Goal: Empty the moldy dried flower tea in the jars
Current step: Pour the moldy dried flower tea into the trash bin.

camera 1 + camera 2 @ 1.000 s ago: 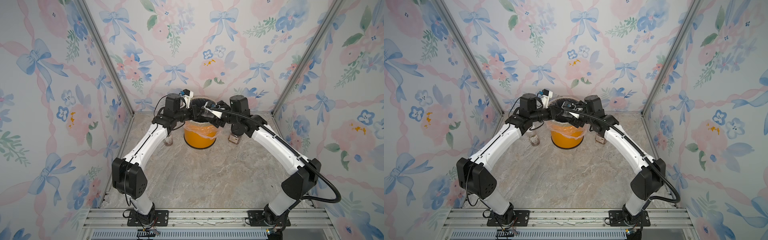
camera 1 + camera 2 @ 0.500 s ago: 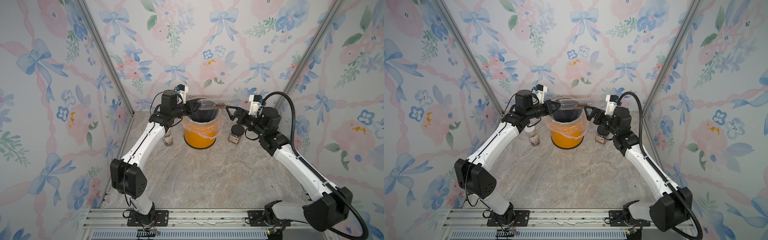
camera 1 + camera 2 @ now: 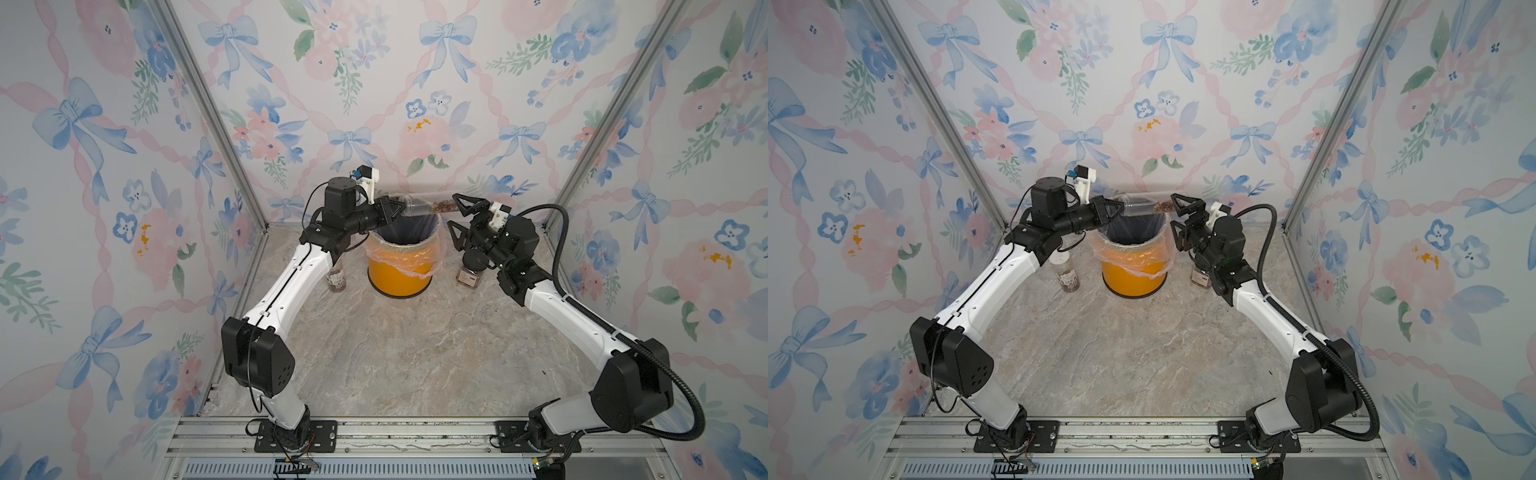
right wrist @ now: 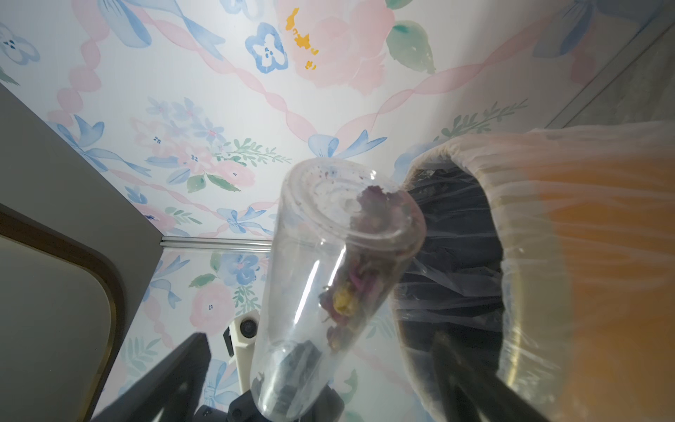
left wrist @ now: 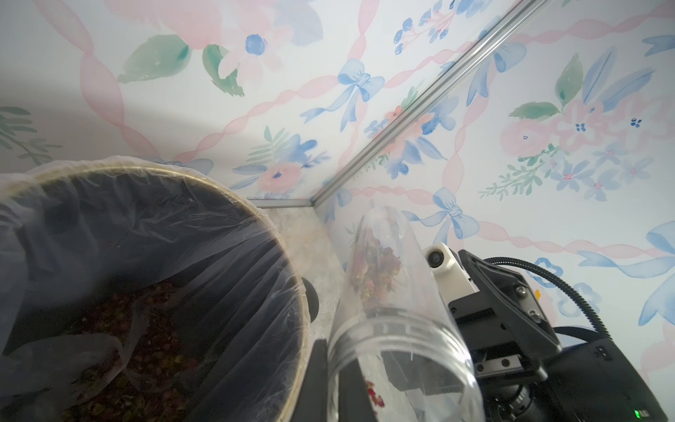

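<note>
Swung back off the bin (image 3: 399,279), right gripper (image 3: 451,210) now gapes wide beside the closed end of the tall jar (image 3: 422,205). Jar mouth pinched in left gripper (image 3: 395,208), jar level above bin. Dried tea (image 3: 443,204) clumped at closed end.

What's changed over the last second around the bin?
The right tool opened, came off the tall jar and swung back to its own side. The left tool stays shut on that jar, sideways over the orange bin; the two standing jars haven't moved.
</note>
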Available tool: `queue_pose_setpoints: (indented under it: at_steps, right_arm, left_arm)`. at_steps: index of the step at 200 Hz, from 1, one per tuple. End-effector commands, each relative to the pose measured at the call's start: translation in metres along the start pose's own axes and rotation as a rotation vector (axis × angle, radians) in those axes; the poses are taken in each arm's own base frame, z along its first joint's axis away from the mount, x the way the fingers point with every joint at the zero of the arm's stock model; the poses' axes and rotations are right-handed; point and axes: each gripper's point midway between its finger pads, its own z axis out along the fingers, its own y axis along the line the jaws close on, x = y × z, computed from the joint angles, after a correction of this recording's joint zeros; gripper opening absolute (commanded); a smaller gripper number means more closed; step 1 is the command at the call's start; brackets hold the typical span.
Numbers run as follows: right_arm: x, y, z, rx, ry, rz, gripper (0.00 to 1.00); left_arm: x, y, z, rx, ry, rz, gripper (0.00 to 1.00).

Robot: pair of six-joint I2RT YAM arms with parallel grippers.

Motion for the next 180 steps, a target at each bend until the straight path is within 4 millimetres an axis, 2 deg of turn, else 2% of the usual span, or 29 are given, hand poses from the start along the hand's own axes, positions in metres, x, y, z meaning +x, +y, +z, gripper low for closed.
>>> queue_pose_setpoints:
  at_steps: [1, 37, 68, 128, 180]
  right_arm:
    - [0.001, 0.006, 0.018, -0.048, -0.009, 0.064, 0.97]
    - [0.005, 0.004, 0.035, -0.059, -0.017, 0.081, 1.00]
    - [0.006, 0.004, 0.046, -0.084, -0.031, 0.096, 0.86]
    - [0.009, -0.001, 0.052, -0.096, -0.057, 0.116, 0.61]
    - [0.005, -0.005, 0.051, -0.107, -0.090, 0.133, 0.49]
  left_arm:
    - [-0.003, -0.011, 0.003, 0.041, -0.002, 0.006, 0.00]
    - [0.002, -0.012, 0.005, 0.046, 0.009, 0.002, 0.00]
    - [0.005, -0.012, 0.005, 0.049, 0.017, -0.002, 0.00]
    - [0.008, -0.006, 0.005, 0.032, 0.019, -0.009, 0.00]
    - [0.013, 0.003, 0.010, 0.010, 0.026, -0.018, 0.00]
